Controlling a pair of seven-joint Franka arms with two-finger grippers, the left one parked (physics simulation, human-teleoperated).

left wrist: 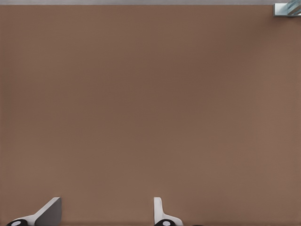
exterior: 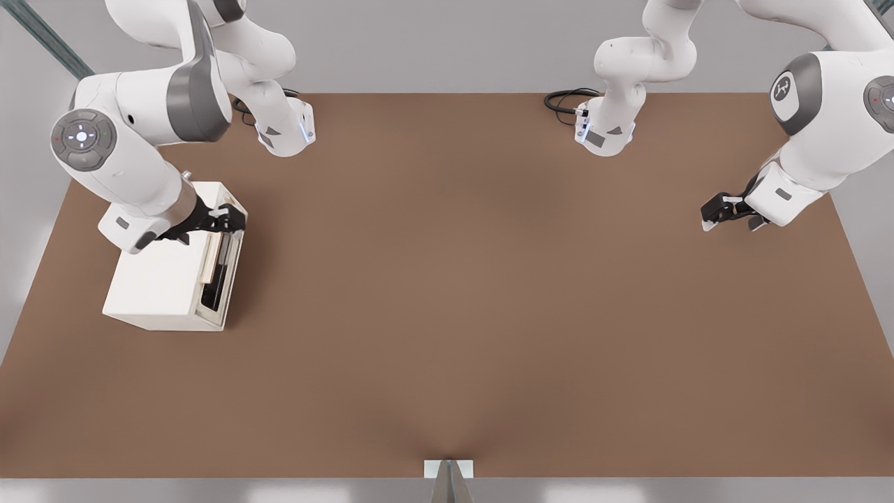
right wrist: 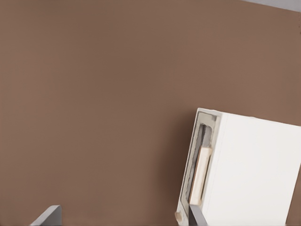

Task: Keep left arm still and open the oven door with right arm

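Note:
The cream-white box oven (exterior: 157, 283) stands on the table at the front view's left. Its oven door (exterior: 222, 283) faces the front view's right, with a dark window and a pale tan bar handle (exterior: 211, 257); it looks upright against the body. The right arm (exterior: 133, 161) reaches over the oven's top. Its gripper (exterior: 227, 220) hovers open at the door's far upper corner, just past the handle's end. In the right wrist view the handle (right wrist: 200, 175) and door (right wrist: 195, 160) show, with one fingertip (right wrist: 197, 217) beside the handle's end. The left arm (exterior: 817, 105) hangs at the front view's right.
A brown table (exterior: 461, 293) spreads wide to the front view's right of the oven. Both arm bases (exterior: 286, 129) stand along its far edge with black cables. A small metal bracket (exterior: 448, 469) sits at the near edge.

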